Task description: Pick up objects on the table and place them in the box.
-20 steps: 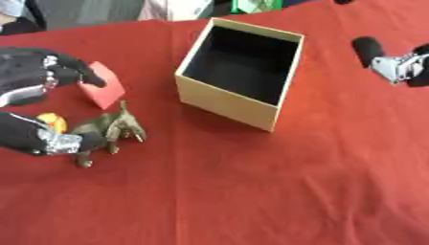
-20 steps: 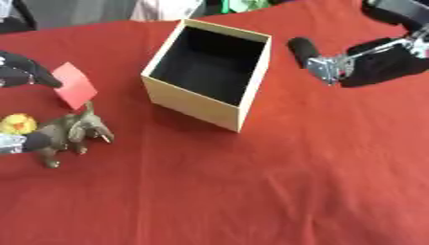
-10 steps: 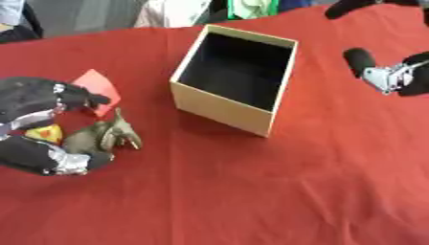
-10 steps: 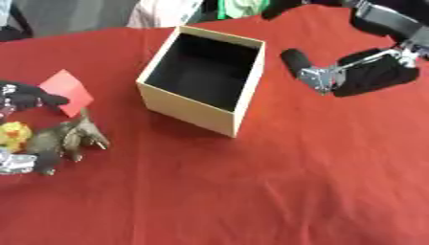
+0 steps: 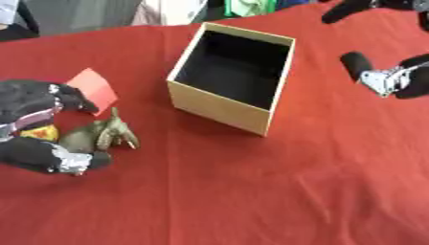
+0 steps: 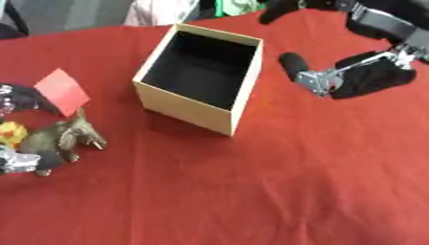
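Observation:
A tan cardboard box [image 5: 220, 106] with a black inside stands open at the middle of the red table. Left of it lie a red block [image 5: 94, 87], an olive-brown elephant toy [image 5: 99, 137] and a small yellow thing [image 5: 37, 132]. My left hand [image 5: 33, 125] is at the left edge, fingers and thumb curled round the elephant's rear and the yellow thing. My right hand [image 6: 368, 72] hovers open to the right of the box, fingers spread, holding nothing.
The red cloth [image 5: 251, 191] covers the whole table, with bare room in front of and to the right of the box. Odds and ends show along the far edge.
My left hand has moved down round the elephant toy. The right hand has drifted a little. The whole picture has shifted, so the camera moved.

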Motion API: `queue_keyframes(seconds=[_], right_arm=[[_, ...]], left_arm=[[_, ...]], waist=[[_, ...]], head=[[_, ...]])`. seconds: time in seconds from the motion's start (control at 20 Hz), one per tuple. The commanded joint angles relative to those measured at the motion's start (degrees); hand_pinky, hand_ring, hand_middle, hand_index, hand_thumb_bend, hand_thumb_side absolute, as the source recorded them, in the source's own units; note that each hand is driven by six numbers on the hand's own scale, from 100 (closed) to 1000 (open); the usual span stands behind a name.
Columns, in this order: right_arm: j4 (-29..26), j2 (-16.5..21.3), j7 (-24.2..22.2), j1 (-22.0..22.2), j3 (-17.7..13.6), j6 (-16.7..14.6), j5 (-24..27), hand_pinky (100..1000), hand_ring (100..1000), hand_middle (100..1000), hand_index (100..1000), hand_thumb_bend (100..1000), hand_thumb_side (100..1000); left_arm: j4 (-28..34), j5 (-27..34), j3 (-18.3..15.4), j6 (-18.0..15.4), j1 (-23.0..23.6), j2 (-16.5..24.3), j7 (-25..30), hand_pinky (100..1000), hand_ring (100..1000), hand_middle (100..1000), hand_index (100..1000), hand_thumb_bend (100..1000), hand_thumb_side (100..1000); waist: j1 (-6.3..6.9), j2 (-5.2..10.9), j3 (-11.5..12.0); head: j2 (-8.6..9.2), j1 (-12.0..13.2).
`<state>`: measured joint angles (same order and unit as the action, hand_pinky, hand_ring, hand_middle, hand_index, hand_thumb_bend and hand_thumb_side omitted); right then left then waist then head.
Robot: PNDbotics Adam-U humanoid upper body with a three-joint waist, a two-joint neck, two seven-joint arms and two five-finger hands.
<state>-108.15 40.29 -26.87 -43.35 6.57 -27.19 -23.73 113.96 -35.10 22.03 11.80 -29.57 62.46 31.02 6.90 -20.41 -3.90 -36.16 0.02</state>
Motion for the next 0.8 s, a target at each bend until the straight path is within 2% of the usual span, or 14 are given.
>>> queue_keyframes(seconds=[0.05, 0.4, 0.45, 0.5, 0.8], right_arm=[[-1.14, 1.23, -0.46, -0.67, -0.81, -0.08, 0.53, 883, 935, 824, 808, 100, 363], [-1.29, 1.20, -0.34, -0.80, -0.82, 0.19, 0.82, 883, 934, 824, 807, 100, 365], [-1.29, 1.20, -0.31, -0.77, -0.83, 0.24, 0.86, 882, 934, 823, 807, 100, 357], [-1.30, 1.20, -0.30, -0.75, -0.82, 0.27, 0.90, 882, 934, 823, 807, 100, 366], [-1.37, 1.12, -0.52, -0.68, -0.83, 0.33, 1.30, 883, 933, 823, 807, 100, 375]], left_arm=[[0.63, -1.72, -1.00, 0.82, -0.12, 1.85, 0.00, 870, 898, 829, 930, 644, 1000], [0.31, -2.82, -1.39, 2.43, 0.27, 2.09, 1.84, 877, 901, 836, 959, 691, 1000], [-0.02, -3.14, -1.48, 2.54, 0.31, 2.09, 2.09, 878, 903, 838, 963, 657, 1000], [-0.39, -3.49, -1.54, 2.58, 0.31, 2.04, 2.22, 878, 903, 838, 963, 700, 1000], [-3.36, -5.05, -1.61, 2.26, 0.10, 1.34, 2.41, 877, 902, 834, 944, 721, 1000]], waist=[[-0.19, 0.92, 0.00], [-0.16, 1.12, -0.21], [-0.14, 1.14, -0.24], [-0.13, 1.14, -0.27], [-0.04, 0.84, -0.56]], head=[[0.05, 0.05], [0.35, 0.62], [0.35, 0.70], [0.38, 0.73], [0.48, 0.93]])
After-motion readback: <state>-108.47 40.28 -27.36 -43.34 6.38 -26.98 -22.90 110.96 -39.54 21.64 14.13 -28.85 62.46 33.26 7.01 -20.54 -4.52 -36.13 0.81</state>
